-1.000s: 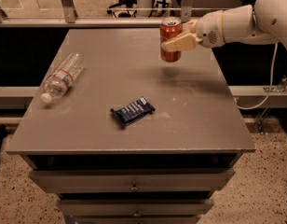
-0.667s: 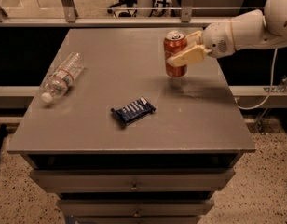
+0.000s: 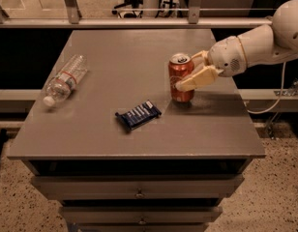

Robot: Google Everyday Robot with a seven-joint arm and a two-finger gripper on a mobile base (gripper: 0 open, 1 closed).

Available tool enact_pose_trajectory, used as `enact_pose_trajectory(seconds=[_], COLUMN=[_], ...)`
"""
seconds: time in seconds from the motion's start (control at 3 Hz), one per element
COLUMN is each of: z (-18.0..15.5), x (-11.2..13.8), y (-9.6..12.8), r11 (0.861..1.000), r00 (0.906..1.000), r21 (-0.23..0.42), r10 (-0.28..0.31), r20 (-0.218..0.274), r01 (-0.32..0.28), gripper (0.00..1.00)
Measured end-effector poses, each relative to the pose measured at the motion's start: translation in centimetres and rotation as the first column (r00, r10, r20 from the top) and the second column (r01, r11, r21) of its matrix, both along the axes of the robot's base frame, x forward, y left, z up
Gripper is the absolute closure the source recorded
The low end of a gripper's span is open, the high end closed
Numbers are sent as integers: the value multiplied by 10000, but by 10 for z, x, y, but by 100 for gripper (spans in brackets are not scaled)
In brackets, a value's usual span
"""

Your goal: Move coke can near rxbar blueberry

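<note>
The red coke can (image 3: pixel 180 78) stands upright on the grey table top (image 3: pixel 115 57), right of centre. My gripper (image 3: pixel 193 72) reaches in from the right on a white arm and is shut on the coke can, one finger (image 3: pixel 196 79) across its front. The can's base is at or just above the table surface. The rxbar blueberry (image 3: pixel 138 114), a flat dark blue bar with white lettering, lies on the table a short way to the can's lower left, apart from it.
A clear plastic water bottle (image 3: pixel 65 79) lies on its side near the table's left edge. The table has drawers (image 3: pixel 139 193) below its front edge. A railing and glass panel run behind the table.
My gripper has carried the coke can forward and down, from the table's back right toward the middle, closer to the blue bar.
</note>
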State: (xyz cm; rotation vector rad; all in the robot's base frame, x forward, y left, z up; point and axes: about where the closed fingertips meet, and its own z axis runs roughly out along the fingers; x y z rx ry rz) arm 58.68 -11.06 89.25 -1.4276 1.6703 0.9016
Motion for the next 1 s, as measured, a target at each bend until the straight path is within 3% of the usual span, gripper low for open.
enact_pose_trajectory(seconds=[0.33,0.67,1.0], z=[-1,0,-5], x=[-20,-36,-48], y=[8,18,28], r11=[9974,9915,9840], r00=[9979,9938,9883], r21=[402,737,936], r10=[600,1092,1525], r20=[-233,-217,-26], r01=[-591,-1074,-1516], gripper=[100,84,61])
